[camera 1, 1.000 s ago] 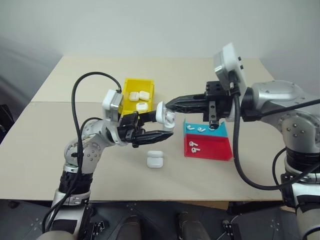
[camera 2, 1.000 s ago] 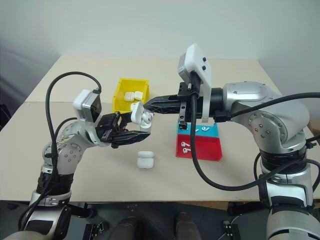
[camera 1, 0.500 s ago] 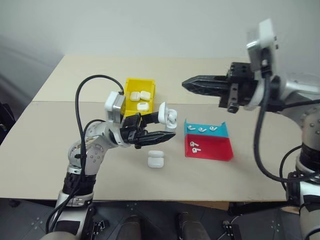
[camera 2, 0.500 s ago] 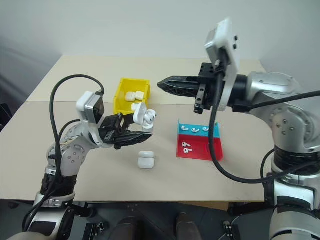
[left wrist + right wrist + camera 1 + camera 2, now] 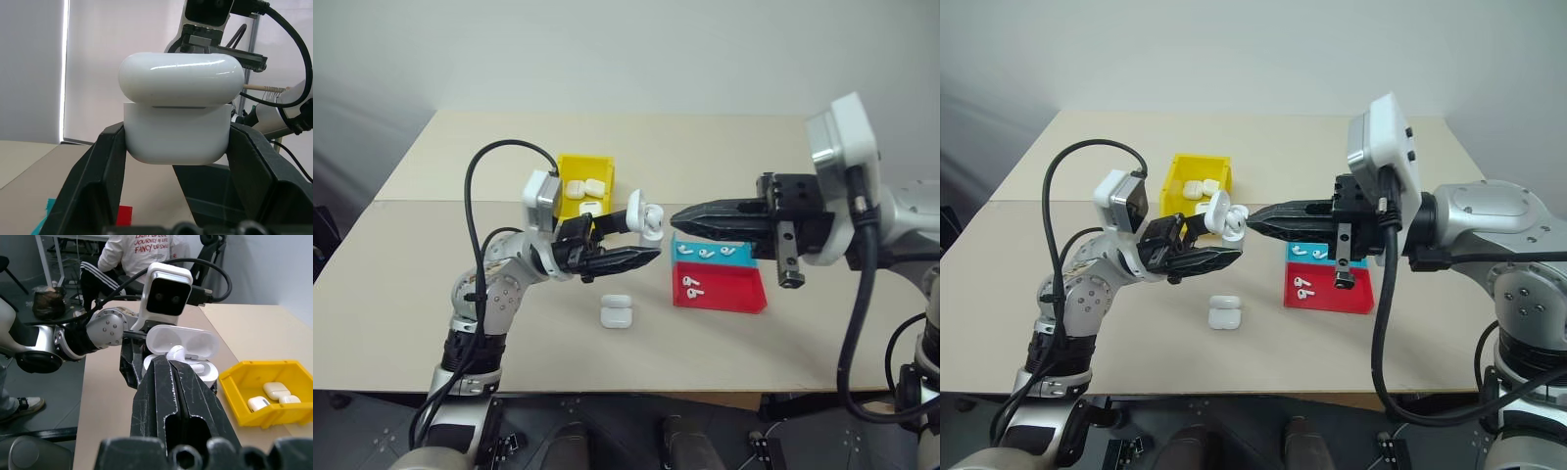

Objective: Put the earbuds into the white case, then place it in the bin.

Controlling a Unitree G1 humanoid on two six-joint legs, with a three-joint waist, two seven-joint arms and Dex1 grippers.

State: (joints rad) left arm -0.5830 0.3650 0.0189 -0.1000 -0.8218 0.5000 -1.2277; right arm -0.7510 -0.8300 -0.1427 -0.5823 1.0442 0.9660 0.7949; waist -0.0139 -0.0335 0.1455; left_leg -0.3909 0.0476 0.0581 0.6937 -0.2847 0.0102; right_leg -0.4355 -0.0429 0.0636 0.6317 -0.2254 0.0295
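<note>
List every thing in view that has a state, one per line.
White case: lid open, held off the table in the left gripper.
Right gripper: shut, tip at the open case.
Second case: closed, lying on the table.
Yellow bin: holds three closed cases.
Tray: holds loose earbuds.

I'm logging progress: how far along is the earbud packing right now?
Done: three closed cases lie in the yellow bin. In hand: the left gripper holds the open white case with an earbud in it; the right gripper, jaws shut, is at it. Left: binning this case; five earbuds in the tray and a case on the table.
</note>
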